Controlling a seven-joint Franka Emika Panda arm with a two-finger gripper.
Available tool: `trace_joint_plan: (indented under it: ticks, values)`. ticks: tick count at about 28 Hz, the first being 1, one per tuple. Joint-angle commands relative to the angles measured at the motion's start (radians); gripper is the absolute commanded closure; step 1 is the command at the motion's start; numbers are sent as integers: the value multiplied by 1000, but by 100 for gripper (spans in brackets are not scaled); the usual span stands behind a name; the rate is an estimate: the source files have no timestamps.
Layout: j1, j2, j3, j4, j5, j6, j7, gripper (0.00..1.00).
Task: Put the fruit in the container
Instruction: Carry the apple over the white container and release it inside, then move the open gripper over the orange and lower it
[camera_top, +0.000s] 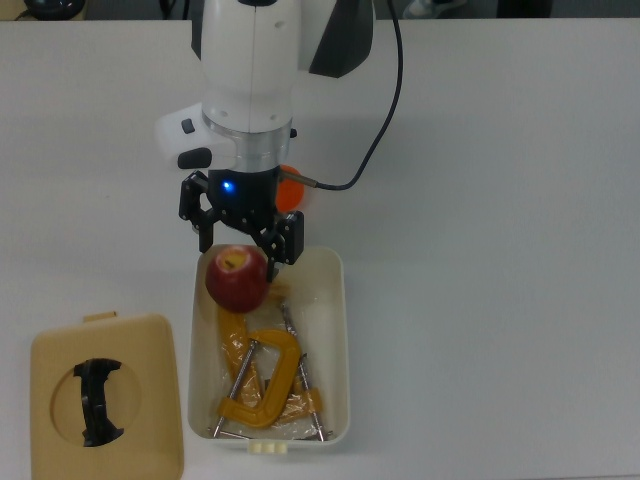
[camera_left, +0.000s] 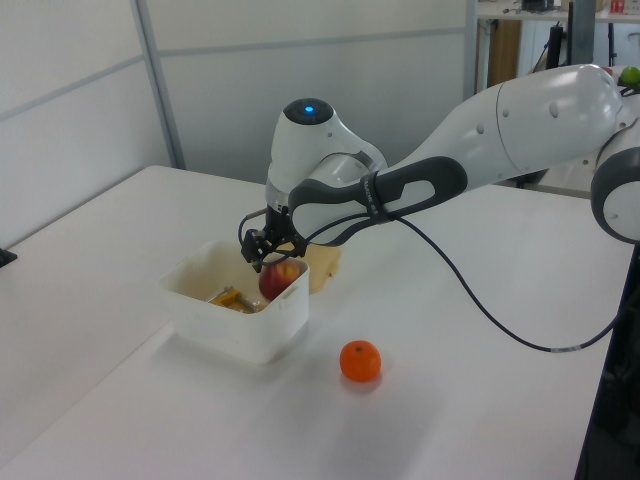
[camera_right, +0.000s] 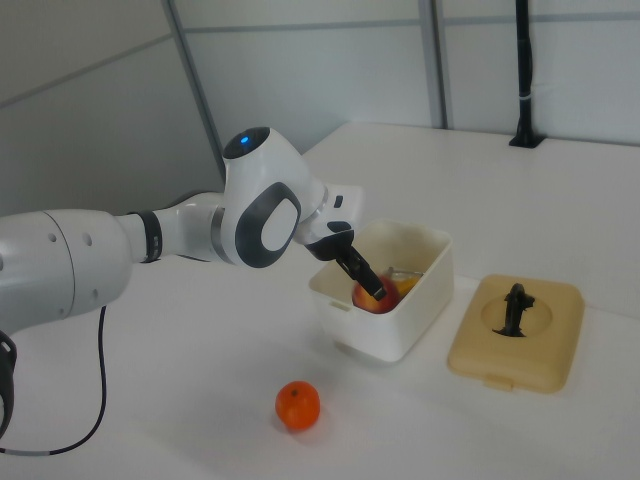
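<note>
While gripper (camera_top: 240, 235) hung over container (camera_top: 340, 330), near end closest to arm, apple (camera_top: 238, 277) sat directly below jaws, stem dimple up, inside rim and above yellow clamps (camera_top: 262, 370). Jaws stood open, no longer pinching apple. Orange (camera_left: 360, 361) lay on table (camera_top: 500, 200) just outside that same end, mostly hidden behind wrist in top view. Judged: release already under way, drop short.
</note>
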Motion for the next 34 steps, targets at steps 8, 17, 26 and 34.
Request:
trace_joint_plan:
  ticks: [8, 17, 26, 34]
  values:
    - [0, -75, 18, 10, -1, -143, -109, 0]
    - [1, -207, 47, -110, 58, -347, -308, 0]
    - [41, -244, 72, -292, -1, -272, -313, 0]
    - [69, -250, 72, -432, -86, -134, -273, 0]
